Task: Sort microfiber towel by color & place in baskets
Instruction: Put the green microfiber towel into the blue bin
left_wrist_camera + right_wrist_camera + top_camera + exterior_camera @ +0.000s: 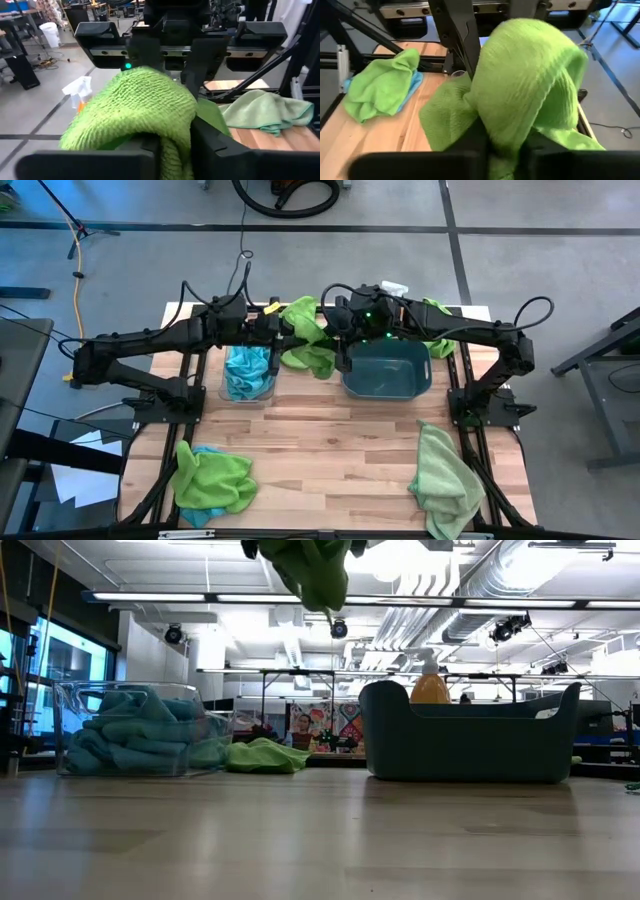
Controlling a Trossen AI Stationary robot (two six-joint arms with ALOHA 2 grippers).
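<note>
Both grippers hold one bright green towel (308, 335) in the air, between the clear bin (248, 373) and the teal tub (387, 371), near the table's (330, 445) far edge. The left gripper (285, 330) pinches the towel's left side; in its wrist view the cloth bulges up between its two dark fingers (212, 145). The right gripper (335, 325) is clamped on the towel's right side, the fabric folded over its fingers in the right wrist view. The towel's long axis runs roughly front to back between the grippers, with a loose end drooping toward the table; from the low view a tip of the towel (315, 570) hangs down at the top of the picture, well above the wood.

The clear bin holds blue towels (140, 730). What lies inside the tub is hard to tell; it looks bare from above. A light green towel (445, 475) lies at the table's near right, and a green towel atop a blue one (212, 478) at the near left. Another green cloth (437, 330) lies behind the tub, partly under the right arm. An orange spray bottle (430, 685) shows above the tub's rim in the low view.
</note>
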